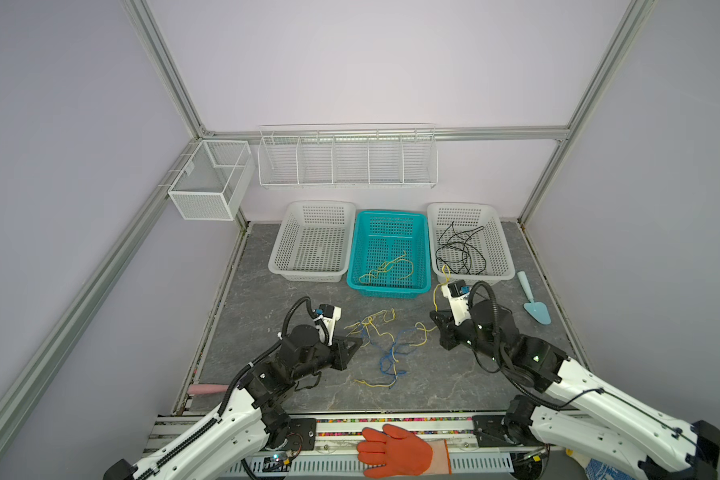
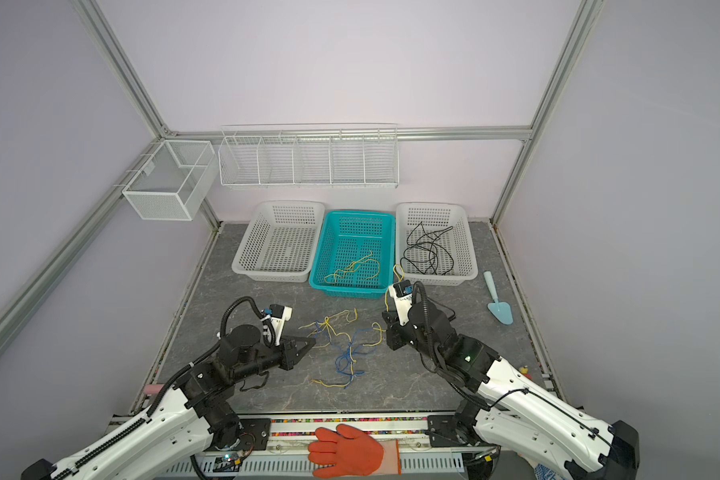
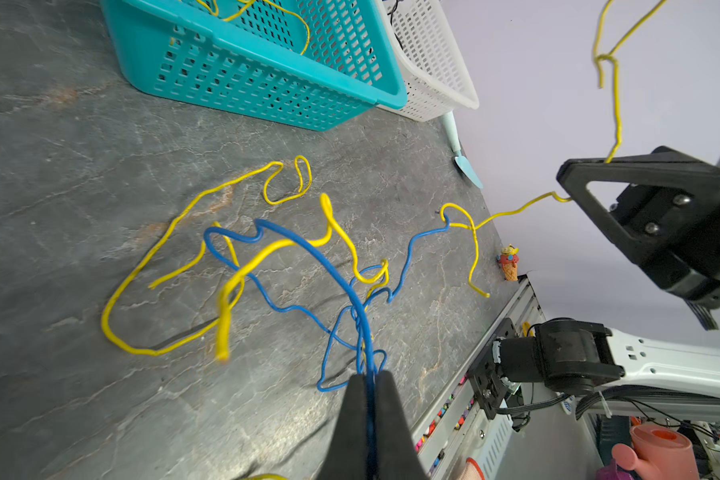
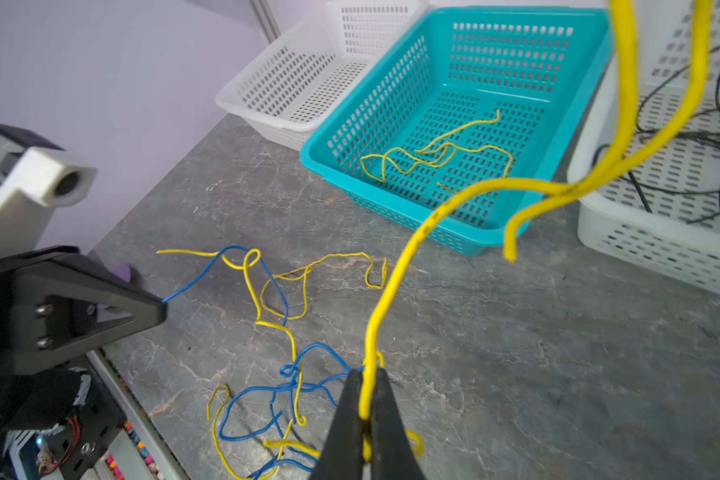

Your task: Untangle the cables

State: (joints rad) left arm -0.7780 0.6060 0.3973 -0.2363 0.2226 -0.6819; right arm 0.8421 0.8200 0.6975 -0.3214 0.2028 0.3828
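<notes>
Glove [image 1: 395, 451] nearest; left end effector [image 3: 368, 380] pinches blue cable [image 3: 362, 332], right end effector [image 4: 366, 382] yellow cable [image 4: 427, 222].

Orange glove [image 1: 395, 451], pale-blue trowel [image 1: 537, 312], wire rack [image 1: 348, 160]

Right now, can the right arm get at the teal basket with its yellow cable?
Probably yes: the right gripper, shut on the yellow cable, hangs just before the teal basket with nothing between. But that cable runs into the tangle whose blue cable the left gripper pinches.
</notes>
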